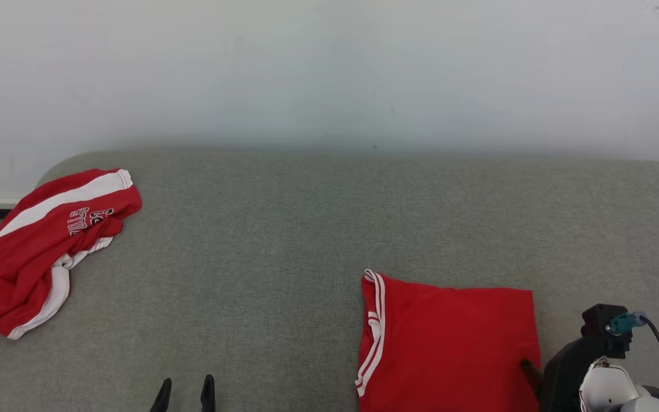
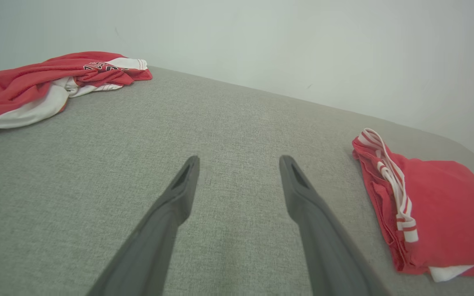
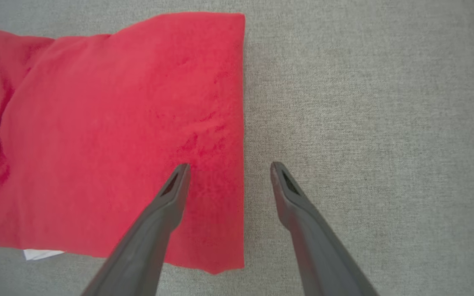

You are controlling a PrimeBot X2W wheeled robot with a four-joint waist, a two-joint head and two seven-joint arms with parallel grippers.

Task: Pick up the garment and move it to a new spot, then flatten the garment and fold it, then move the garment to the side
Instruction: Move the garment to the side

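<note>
The folded garment (image 1: 449,343) sits right of the counter's (image 1: 284,229) middle; the right end effector (image 3: 229,165) and left end effector (image 2: 240,158) gape empty.

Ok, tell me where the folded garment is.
The folded garment lies at the head view's lower right on the grey surface, the right gripper at its right edge.

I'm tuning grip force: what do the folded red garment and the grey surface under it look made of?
The folded red garment: soft matte knit, likely cotton jersey; fine fuzzy texture, stitched white-striped trim. The grey surface: woven matte fabric, probably upholstery; visible heathered weave.
</note>
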